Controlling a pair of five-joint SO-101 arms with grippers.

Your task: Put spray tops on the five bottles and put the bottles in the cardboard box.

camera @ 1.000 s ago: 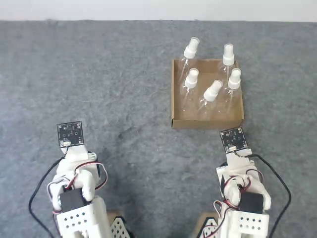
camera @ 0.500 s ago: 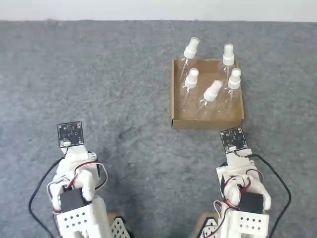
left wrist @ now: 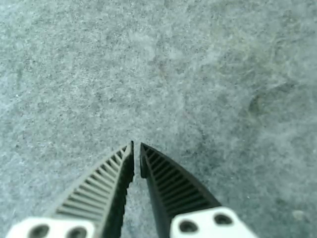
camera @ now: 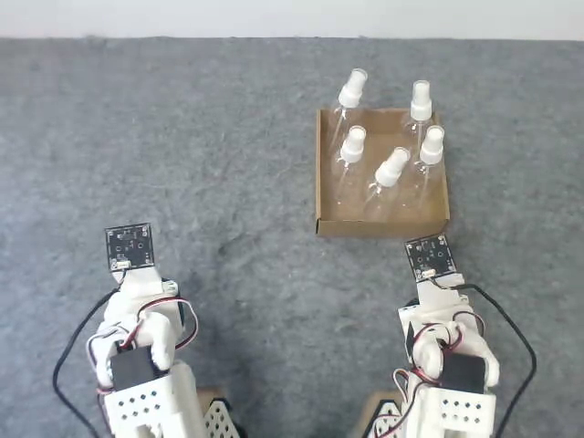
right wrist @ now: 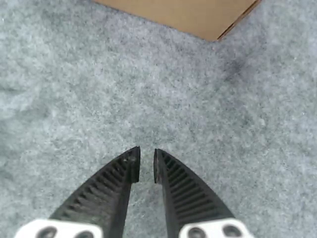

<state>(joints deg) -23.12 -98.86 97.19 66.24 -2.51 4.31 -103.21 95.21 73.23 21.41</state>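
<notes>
1. The left gripper (left wrist: 136, 145) sat pulled back at the near edge of the table over bare grey carpet (camera: 228, 137). Its ribbed jaws were drawn together to a hairline gap and had hold of nothing.
2. Right of centre and farther out, the cardboard box (camera: 381, 226) sat flat on the carpet. All five bottles (camera: 351, 178) appeared to stand upright inside it, packed close together. Each wore a white spray top (camera: 352, 144), so the task looked complete or nearly so.
3. The bottles were clear and looked empty. They were judged light, thin-walled and easy to tip, with smooth sides that could slip between hard jaws.
4. A sound hold was judged to be around the body just below the shoulder. A grip on the spray top alone could pull it off if it was not fully seated, and the tight packing left little room for a jaw between neighbours.
5. The right gripper (right wrist: 146, 150) rested just short of the box's near wall (right wrist: 188, 15), over the carpet. Its jaws were closed to a narrow slit and carried nothing.
</notes>
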